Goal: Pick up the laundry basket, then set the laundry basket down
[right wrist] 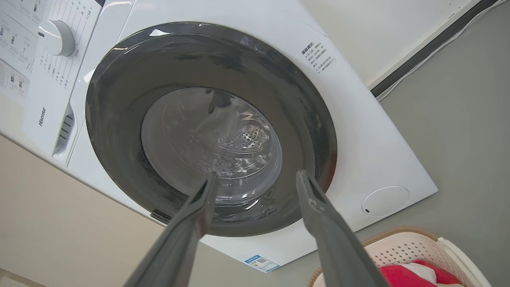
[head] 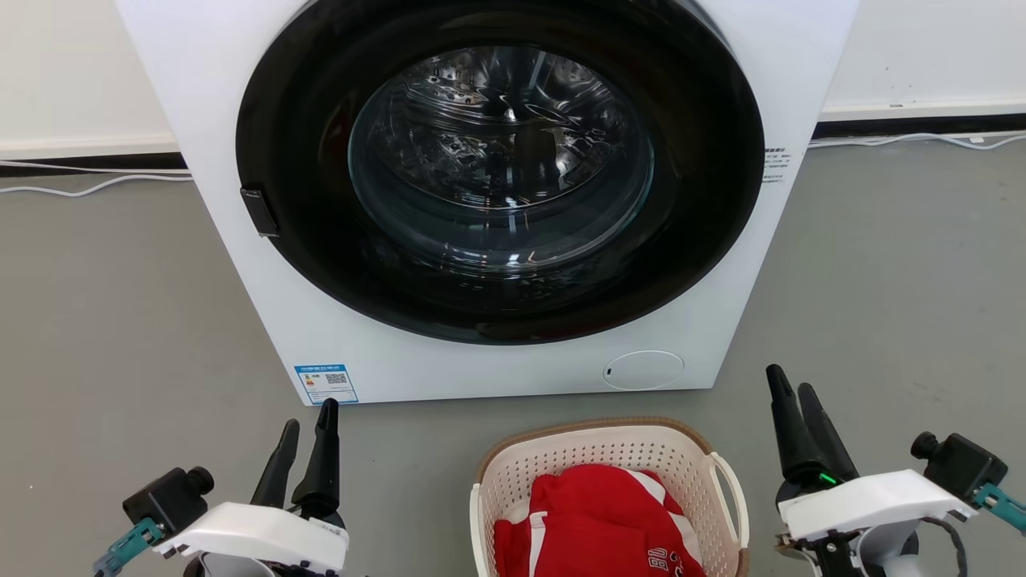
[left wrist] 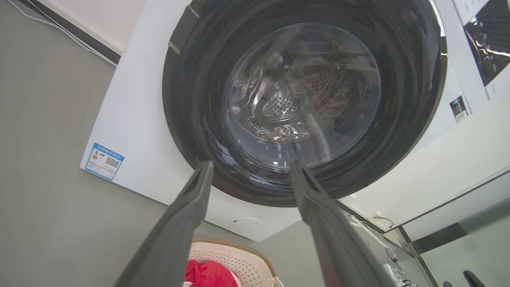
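- Your left gripper is at the near left. Its fingers stand apart, with a clear gap in its wrist view, and it holds nothing.
- Your right gripper is at the near right, also parted and empty. Both grippers point away from you, toward the washing machine.
- The laundry basket stands on the grey floor between the two grippers. It is just on the near side of the machine's front, not touching it, and has a red garment inside.
- The relation that matters: the basket lies inward of each gripper, to the right of your left one and to the left of your right one. In both wrist views it sits at the bottom edge, below the line of the fingers, so neither gripper is aimed at it.
- The right arm looks nearer. The basket's white loop handle is just beside that wrist, while a wider strip of floor separates the left gripper from the rim.
- You cannot tell the long axis, because the basket's near end is cut off.
- The pick-up looks not yet begun.
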